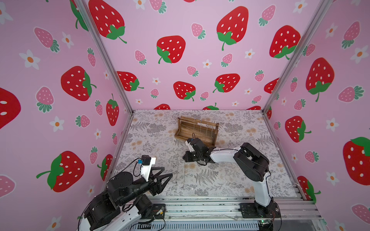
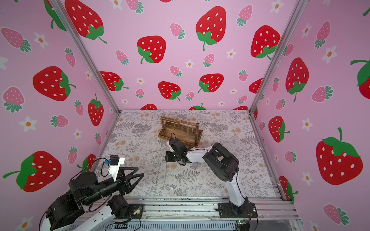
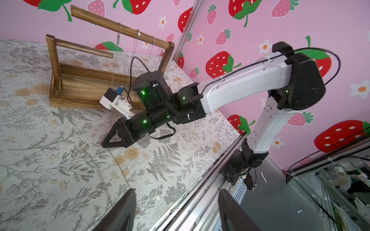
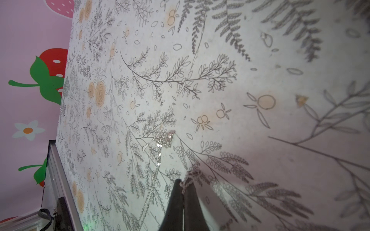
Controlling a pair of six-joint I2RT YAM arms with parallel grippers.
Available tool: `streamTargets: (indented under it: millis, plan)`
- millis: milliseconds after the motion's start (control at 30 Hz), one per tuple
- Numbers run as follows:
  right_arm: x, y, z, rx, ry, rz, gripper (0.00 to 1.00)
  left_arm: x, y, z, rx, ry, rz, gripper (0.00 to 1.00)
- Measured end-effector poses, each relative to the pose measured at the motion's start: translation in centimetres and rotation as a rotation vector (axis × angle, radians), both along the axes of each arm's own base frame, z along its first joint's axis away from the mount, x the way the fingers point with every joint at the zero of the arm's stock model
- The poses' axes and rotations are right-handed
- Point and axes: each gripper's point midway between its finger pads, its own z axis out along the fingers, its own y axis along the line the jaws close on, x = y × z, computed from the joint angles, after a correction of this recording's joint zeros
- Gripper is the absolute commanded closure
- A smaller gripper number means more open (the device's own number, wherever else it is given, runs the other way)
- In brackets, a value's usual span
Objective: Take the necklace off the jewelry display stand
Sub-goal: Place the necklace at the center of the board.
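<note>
- Surface [image 1: 230,180]: pale cover w/ grey fern & orange flower print; aluminium rails [image 1: 200,202] seen along the near edge.
- Room: pink walls [image 1: 200,60] printed w/ red & pink strawberries, white flowers; metal posts [image 1: 110,66] at the back corners.
- Count: 1 jewelry display stand [image 1: 196,130] [image 3: 80,80], set toward the back of the surface at an angle; 4 chains [image 3: 118,36] counted hanging from its top bar; 2 arms.
- Necklace [image 4: 164,140] seen off the stand, laid on the surface in front of it, sparkly part bunched.
- Right end effector [image 4: 183,187] pressed closed at surface level, necklace chain pinched at its tips.
- Left end effector [image 1: 167,172] held open, well apart from the stand.
</note>
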Motion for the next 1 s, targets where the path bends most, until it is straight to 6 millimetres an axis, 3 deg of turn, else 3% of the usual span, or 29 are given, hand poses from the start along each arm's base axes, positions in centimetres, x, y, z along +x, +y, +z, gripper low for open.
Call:
streamTargets:
  millis: [1000]
  plan:
    - [1.7,-0.1,-0.2,0.005,0.002,-0.045,1.0,-0.1,-0.1,0.0,-0.002,0.002,-0.01,0.33]
